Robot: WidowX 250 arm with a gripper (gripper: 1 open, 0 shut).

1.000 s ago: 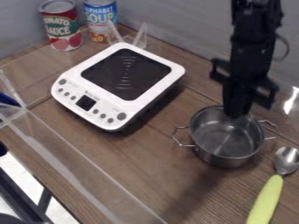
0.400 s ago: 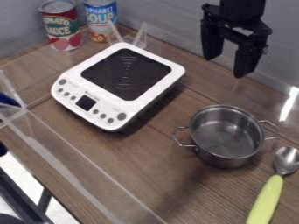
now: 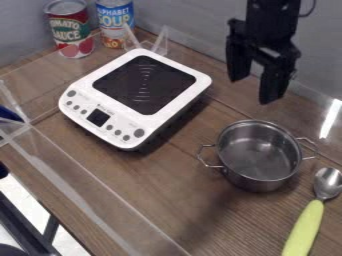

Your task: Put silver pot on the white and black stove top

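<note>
The silver pot (image 3: 258, 156) stands upright on the wooden table at the right, empty, with its wire handles out to both sides. To its left, apart from it, lies the white and black stove top (image 3: 138, 94) with nothing on its black glass. My gripper (image 3: 253, 86) hangs in the air above the pot's far side, pointing down. Its two dark fingers (image 3: 237, 62) are spread apart with nothing between them.
A spoon (image 3: 318, 208) with a yellow-green handle lies right of the pot near the table's edge. Two cans (image 3: 88, 26) stand at the back left behind the stove. A clear plastic barrier (image 3: 80, 190) runs along the table's front.
My gripper was low inside the pot with its fingers together. It has since risen out of the pot, opened, and drifted slightly left. The pot has stayed in place.
</note>
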